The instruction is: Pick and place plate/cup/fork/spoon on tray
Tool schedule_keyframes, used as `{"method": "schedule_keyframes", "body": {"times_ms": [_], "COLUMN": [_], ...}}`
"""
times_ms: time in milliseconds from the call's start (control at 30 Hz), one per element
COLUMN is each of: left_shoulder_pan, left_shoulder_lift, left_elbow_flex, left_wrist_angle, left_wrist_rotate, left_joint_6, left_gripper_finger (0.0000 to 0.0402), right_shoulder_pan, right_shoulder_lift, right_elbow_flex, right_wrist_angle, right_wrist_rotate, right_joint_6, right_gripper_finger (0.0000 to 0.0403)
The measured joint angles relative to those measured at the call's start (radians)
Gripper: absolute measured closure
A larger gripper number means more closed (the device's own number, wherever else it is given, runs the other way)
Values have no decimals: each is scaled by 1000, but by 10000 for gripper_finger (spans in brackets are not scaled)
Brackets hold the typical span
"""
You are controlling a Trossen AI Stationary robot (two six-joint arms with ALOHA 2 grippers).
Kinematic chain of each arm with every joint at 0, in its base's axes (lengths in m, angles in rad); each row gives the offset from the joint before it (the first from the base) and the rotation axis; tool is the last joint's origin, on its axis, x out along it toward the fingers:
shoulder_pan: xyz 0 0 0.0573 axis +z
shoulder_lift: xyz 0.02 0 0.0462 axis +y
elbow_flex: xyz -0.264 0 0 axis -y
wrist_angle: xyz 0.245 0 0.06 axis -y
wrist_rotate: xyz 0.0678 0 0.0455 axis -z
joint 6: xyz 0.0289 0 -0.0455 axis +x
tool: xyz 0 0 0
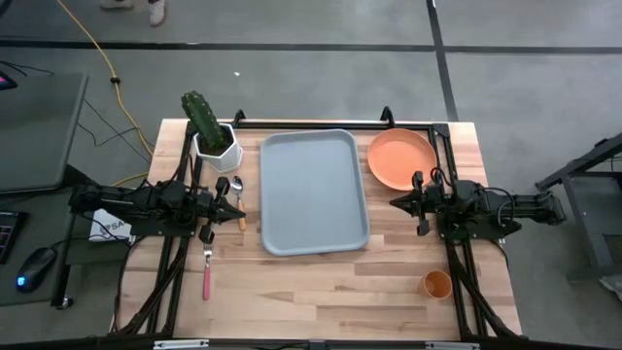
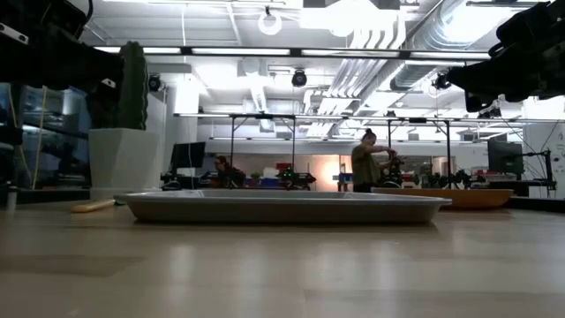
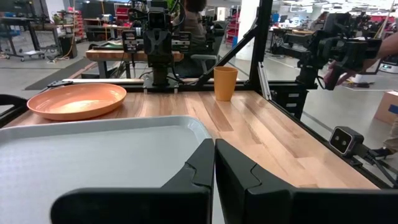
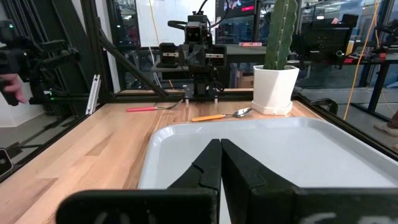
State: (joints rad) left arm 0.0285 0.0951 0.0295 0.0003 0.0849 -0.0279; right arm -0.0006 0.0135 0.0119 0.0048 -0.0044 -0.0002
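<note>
The pale blue-grey tray (image 1: 313, 192) lies flat at the table's middle. The orange plate (image 1: 401, 158) rests on the table just right of the tray's far right corner. The orange cup (image 1: 436, 284) stands near the front right. The pink-handled fork (image 1: 207, 272) and the yellow-orange-handled spoon (image 1: 240, 202) lie on the table left of the tray. My left gripper (image 3: 214, 163) is shut and empty, held above the spoon and pointing at the tray. My right gripper (image 4: 221, 163) is shut and empty, held above the table just right of the tray and pointing left.
A white pot with a green cactus (image 1: 214, 136) stands at the far left, beside the tray's far left corner. A black frame runs along the table's far edge and both sides. Bare wood lies in front of the tray. People stand in the room beyond.
</note>
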Motion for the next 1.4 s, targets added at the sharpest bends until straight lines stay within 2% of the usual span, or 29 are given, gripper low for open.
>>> {"method": "schedule_keyframes", "body": {"times_ms": [200,433,567,667,800,1100,1267,1400], "left_shoulder_pan": [0,0,0,0,-1,18,36,47], "left_shoulder_lift": [0,0,5,55,229,731,953,1105], "left_elbow_flex": [0,0,2,45,184,592,776,904], "left_wrist_angle": [53,304,490,517,445,11,-152,-198], "left_wrist_rotate": [-3,-27,-163,-222,-218,-195,-123,-81], "left_joint_6": [10,4,-43,-67,-73,-127,-139,-191], "left_gripper_finger": [398,398,398,398,399,382,340,287], "right_shoulder_pan": [0,0,0,0,0,0,0,0], "right_shoulder_lift": [0,0,0,0,0,0,0,0], "right_elbow_flex": [0,0,0,0,0,0,0,0], "right_wrist_angle": [0,0,0,0,0,0,0,0], "right_wrist_rotate": [0,0,0,0,0,0,0,0], "right_joint_6": [0,0,0,0,0,0,0,0], "right_gripper_finger": [402,402,402,402,402,402,402,402]}}
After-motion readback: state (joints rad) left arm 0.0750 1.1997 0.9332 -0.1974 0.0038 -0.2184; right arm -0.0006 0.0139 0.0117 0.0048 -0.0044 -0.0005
